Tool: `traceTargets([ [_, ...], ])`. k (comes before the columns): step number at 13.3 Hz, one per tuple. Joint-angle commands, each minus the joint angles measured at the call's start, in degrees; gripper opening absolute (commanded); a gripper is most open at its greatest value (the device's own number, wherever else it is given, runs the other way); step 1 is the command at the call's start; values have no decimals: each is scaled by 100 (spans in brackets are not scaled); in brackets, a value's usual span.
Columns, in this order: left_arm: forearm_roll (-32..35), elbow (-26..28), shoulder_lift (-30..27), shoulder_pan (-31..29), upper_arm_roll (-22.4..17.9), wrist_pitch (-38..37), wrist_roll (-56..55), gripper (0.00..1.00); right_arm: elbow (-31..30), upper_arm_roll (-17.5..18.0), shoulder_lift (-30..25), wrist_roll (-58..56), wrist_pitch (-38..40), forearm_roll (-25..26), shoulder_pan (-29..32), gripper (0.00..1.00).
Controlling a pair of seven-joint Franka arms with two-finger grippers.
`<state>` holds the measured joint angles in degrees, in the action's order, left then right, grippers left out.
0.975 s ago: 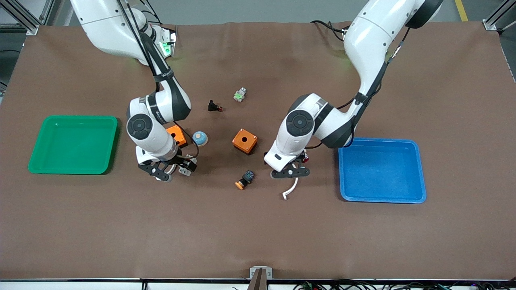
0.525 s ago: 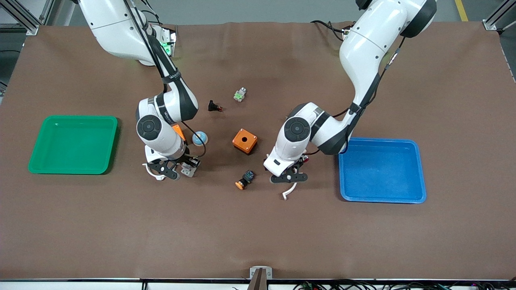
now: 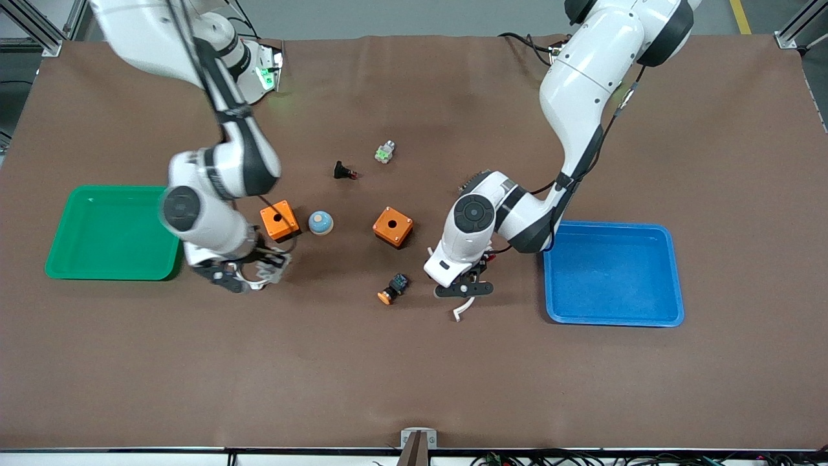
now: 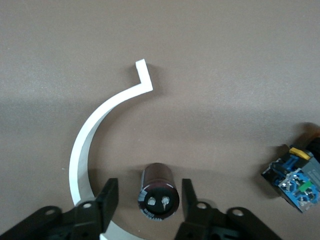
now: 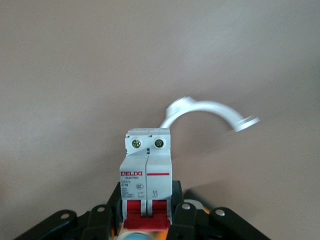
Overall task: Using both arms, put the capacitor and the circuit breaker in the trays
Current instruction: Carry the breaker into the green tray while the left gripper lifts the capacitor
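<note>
While the right gripper [image 5: 145,220] clasps the circuit breaker [image 5: 147,172], its lower end is hidden.

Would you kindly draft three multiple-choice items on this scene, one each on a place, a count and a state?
1. Where is the capacitor?
A. in the blue tray
B. on the table between the left pincer's fingers
C. on an orange box

2. How many orange boxes are on the table?
A. one
B. two
C. four

3. What does the right pincer hold?
A. nothing
B. the capacitor
C. the circuit breaker

Key: 1 B, the left wrist view shows it lying on the brown mat with a finger at each side, not yet closed on it. 2 B, one beside the blue-domed part, one mid-table. 3 C, the right wrist view shows the fingers clamped on its red-levered end.
</note>
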<state>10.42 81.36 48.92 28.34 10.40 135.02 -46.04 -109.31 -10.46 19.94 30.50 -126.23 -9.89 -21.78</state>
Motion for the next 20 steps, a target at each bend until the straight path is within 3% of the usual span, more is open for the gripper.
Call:
traceTargets([
  [1,136,-182,136,75,-65,77,-159,57,-248,0,-744,-597,545,318,437,4],
  [3,136,-182,170,75,-65,183,-168,57,-616,-35,-1157,-677,661,1231,691,4],
  [4,136,-182,179,75,-65,218,-168,57,-914,-35,-1377,-956,618,1427,832,4],
  [7,145,-174,188,75,-65,244,-168,54,-1635,-44,-1660,-2115,93,1473,1543,4],
  [10,145,-174,206,75,-65,244,-168,36,-2277,-44,-1599,-3135,-1023,1473,2229,5],
  [12,128,-174,171,75,-65,244,-316,7,-2349,-35,-1354,-3742,-1420,1473,2651,5],
  [13,127,-165,145,66,-65,244,-431,0,-2349,-35,-1231,-3945,-1561,1473,2775,5],
  [17,180,-25,-477,-555,-21,-122,-379,0,-2367,-18,-651,-4298,-2089,1464,3188,7],
  [19,154,19,-952,-1012,-12,-808,319,0,-2358,-9,-527,-4290,-2081,1455,3198,21],
  [20,136,63,-1102,-1267,-3,-1010,750,0,-2358,-9,-509,-4289,-2064,1446,3198,35],
])
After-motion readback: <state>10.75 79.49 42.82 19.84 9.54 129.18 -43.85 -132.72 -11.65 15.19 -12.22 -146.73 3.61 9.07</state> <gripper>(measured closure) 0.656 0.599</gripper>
